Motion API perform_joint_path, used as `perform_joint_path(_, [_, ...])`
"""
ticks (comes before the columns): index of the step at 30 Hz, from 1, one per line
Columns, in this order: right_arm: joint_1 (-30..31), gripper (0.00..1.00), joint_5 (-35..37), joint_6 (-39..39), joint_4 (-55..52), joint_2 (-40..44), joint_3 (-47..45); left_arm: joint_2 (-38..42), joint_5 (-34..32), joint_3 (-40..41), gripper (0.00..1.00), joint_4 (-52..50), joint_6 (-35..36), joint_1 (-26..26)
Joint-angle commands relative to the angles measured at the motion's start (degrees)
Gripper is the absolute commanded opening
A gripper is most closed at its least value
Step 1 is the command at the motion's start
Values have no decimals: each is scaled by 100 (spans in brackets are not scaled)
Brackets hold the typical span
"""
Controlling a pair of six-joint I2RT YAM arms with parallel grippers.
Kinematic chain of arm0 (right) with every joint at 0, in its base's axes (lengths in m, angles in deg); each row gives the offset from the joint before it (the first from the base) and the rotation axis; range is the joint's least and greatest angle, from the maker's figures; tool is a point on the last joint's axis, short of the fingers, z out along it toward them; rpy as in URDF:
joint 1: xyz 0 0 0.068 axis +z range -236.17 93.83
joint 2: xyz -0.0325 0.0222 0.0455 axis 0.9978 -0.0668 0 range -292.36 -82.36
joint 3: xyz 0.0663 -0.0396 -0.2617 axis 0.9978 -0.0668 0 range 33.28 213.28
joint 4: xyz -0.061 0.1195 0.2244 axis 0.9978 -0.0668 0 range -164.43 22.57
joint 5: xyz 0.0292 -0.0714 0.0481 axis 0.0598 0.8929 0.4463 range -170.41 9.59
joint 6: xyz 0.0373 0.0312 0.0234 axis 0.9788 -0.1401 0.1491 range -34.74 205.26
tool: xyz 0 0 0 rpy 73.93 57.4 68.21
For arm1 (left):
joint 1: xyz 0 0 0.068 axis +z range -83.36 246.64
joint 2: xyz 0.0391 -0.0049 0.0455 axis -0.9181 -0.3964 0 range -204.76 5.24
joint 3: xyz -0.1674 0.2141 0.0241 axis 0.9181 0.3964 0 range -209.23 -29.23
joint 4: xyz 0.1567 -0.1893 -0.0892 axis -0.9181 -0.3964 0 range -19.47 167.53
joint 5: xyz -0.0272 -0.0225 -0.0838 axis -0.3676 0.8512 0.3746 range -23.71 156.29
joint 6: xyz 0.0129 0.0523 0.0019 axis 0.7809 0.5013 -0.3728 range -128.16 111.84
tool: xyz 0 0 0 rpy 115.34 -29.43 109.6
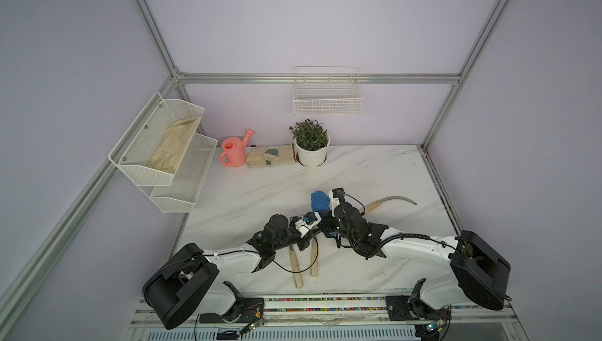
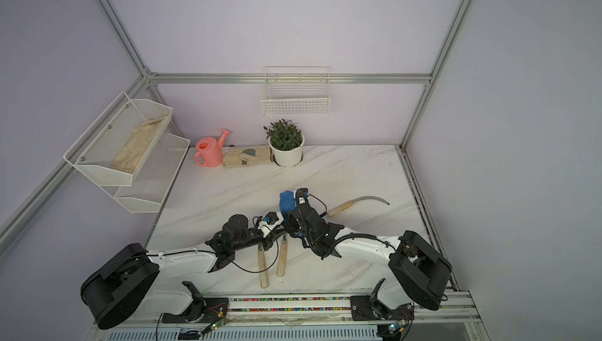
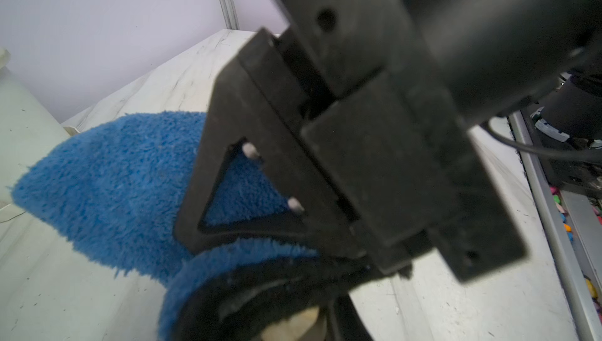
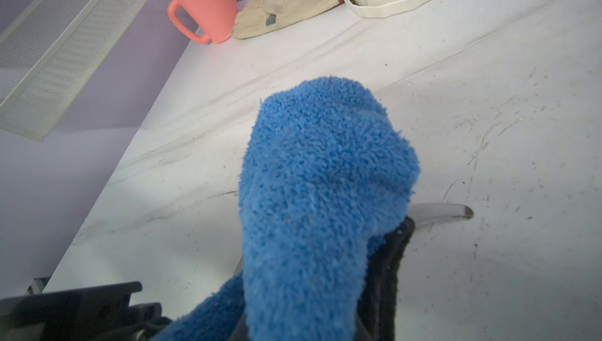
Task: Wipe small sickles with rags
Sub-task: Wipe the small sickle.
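Note:
My right gripper [image 1: 326,216] is shut on the blue fluffy rag [image 1: 320,201], which hangs over a sickle blade. A length of pale blade with a dark tip [image 4: 448,210] sticks out past the rag [image 4: 325,176]. My left gripper [image 1: 313,237] is shut low beside it. The pale handle of one small sickle [image 1: 314,258] runs up into its jaws, and wood shows there [image 3: 293,323] in the left wrist view. A second handle [image 1: 295,269] lies alongside, its blade hidden under the arm. A third small sickle [image 1: 392,200] lies free to the right.
At the back stand a pink watering can [image 1: 233,152], a beige glove [image 1: 270,156] and a potted plant [image 1: 310,145]. A white mesh shelf [image 1: 163,147] on the left wall holds another glove. A wire basket [image 1: 327,95] hangs on the back wall.

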Motion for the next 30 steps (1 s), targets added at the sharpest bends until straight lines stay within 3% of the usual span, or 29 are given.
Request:
perform_joint_path(1, [123,0,-262,97,-93,-58,-191,157,-261,25,0,940,272,-81])
perform_joint_path(5, [43,0,81,252,-179,2,-410,163,-438,47,0,944,435,-201])
perform_joint_path(13, [-627,0,75,448,-220,473,-1182,202,-512,148,0,1015,792,-380])
perform_joint_path(21, [-672,0,409,492,-740,1630,-1382,-176,-878,660,0,2314,1435,-647])
perform_joint_path(30, [-1209,0,37,561,-725,2023,-1613,-693,-1572,760,0,2856,2031,-1087])
